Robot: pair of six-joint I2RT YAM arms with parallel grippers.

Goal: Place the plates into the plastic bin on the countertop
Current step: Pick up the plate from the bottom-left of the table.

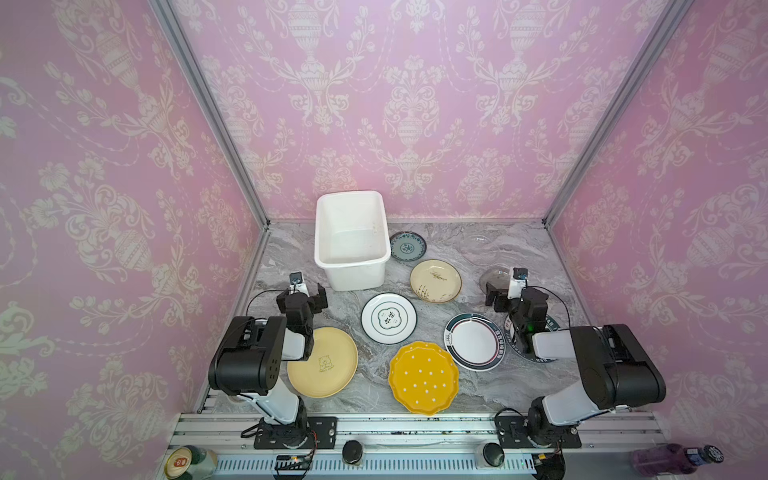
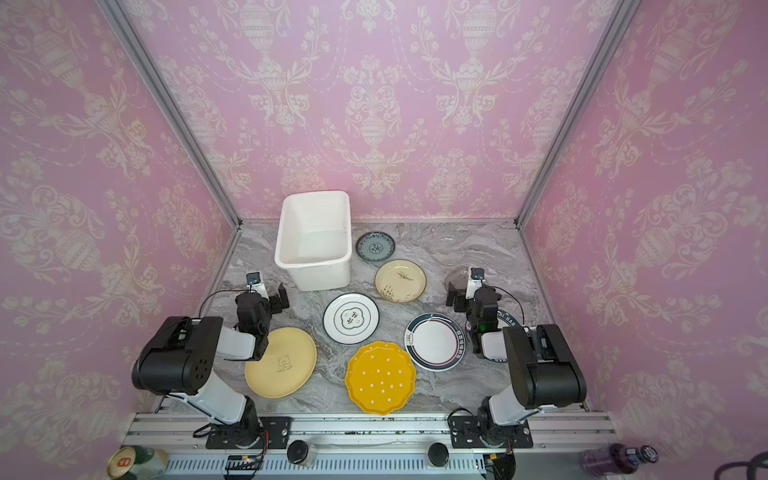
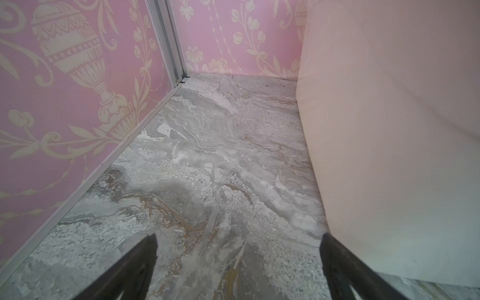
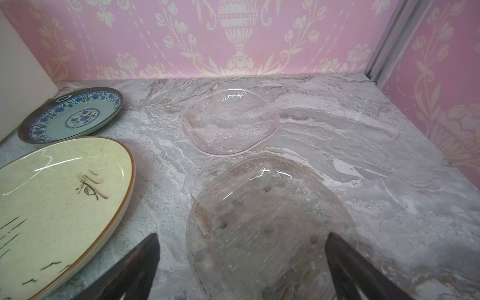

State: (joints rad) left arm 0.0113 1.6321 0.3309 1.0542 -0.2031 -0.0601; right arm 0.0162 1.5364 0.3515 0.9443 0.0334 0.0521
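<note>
The white plastic bin stands empty at the back left of the countertop. Plates lie flat around it: teal, cream, two white with dark rims, yellow dotted, pale yellow, clear glass and smoky glass. My left gripper is open over bare marble beside the bin wall. My right gripper is open just above the smoky plate's near part, holding nothing. The right arm hides most of another dark-rimmed plate.
Pink patterned walls close in the left, back and right sides. A ribbed aluminium rail with both arm bases runs along the front. Below it lie a can and a purple bottle.
</note>
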